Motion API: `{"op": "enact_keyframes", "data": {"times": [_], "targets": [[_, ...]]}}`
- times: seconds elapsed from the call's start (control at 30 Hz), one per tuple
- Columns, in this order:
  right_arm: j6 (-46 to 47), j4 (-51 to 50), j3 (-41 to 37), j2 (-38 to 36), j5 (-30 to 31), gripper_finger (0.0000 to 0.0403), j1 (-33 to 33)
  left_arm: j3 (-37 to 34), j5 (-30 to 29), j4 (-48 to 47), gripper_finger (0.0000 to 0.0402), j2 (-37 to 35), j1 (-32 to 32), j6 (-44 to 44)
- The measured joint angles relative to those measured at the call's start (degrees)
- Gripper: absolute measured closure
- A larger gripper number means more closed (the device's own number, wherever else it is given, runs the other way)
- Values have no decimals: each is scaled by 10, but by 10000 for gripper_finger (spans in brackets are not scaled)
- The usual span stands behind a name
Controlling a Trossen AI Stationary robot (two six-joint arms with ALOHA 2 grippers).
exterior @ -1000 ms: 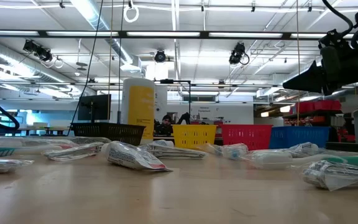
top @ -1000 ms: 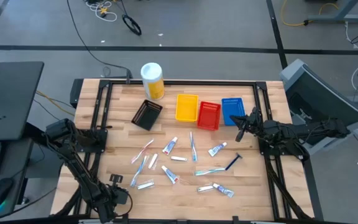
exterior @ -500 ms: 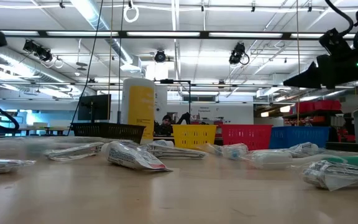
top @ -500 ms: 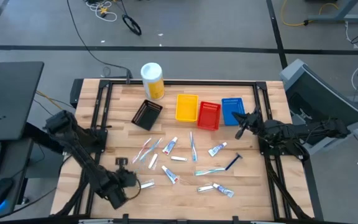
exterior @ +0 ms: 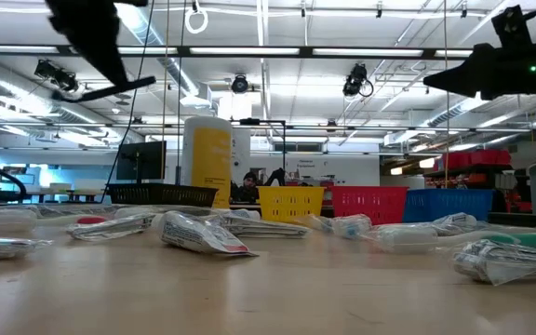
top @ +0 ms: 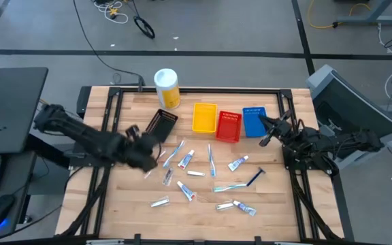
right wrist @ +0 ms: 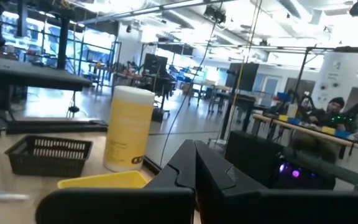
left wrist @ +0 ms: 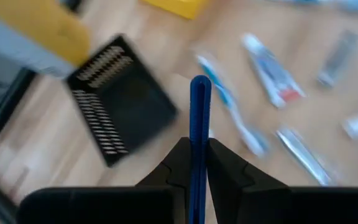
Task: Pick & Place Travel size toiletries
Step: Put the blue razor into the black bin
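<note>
My left gripper (top: 151, 159) hangs above the table's left middle, just near of the black tray (top: 160, 124), and is shut on a slim blue toothbrush (left wrist: 199, 106). In the low view this toothbrush (exterior: 117, 89) shows as a thin dark bar high above the table. Several more toiletries lie flat on the wood: white tubes (top: 186, 159), toothbrushes (top: 211, 160) and a dark blue razor (top: 254, 177). My right gripper (top: 262, 141) is shut on nothing and hangs by the blue tray (top: 254, 120). My left gripper pinches the blue toothbrush's handle (left wrist: 199, 140) between its two fingers. The handle lies across the fingers and sticks out on both sides of their tips. The fingers slant down from the table's left. The toothbrush is lifted clear of the table.
A tall yellow canister (top: 167, 87) with a white lid stands at the far edge. Yellow (top: 205, 117) and red (top: 228, 126) trays sit in a row with the blue one. A black frame rail (top: 107, 136) runs along the table's left side.
My left gripper has risen from the near left corner and swung toward the far edge and the black tray, rolling its wrist. The blue toothbrush has come off the table with it. My right gripper has tipped upward a little.
</note>
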Motion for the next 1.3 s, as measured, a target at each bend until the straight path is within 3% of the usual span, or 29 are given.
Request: {"op": "enact_keyframes", "data": {"times": [0.2, 0.4, 0.6, 0.77, 0.9, 1.03, 1.2, 1.3], "targets": [[51, -16, 0, 0, 0, 401, -12, -3, -5, 73, 360, -2, 151, 74], [124, -111, 0, 0, -12, 371, -14, -26, 40, 192, 360, -1, 245, 125], [198, -138, 0, 9, -71, 331, -19, -67, 95, 245, 358, 33, 300, 144], [228, -137, 0, 24, -124, 309, -20, -90, 59, 284, 357, 82, 329, 161], [232, -142, 0, 42, -170, 304, -20, -93, 87, 321, 357, 122, 357, 195], [255, -142, 0, 57, -176, 304, -20, -93, 94, 336, 357, 158, 378, 197], [281, -143, 0, 69, -179, 304, -20, -93, 169, 327, 355, 200, 398, 180], [283, -143, 0, 74, -179, 304, -20, -93, 172, 332, 345, 215, 403, 196]]}}
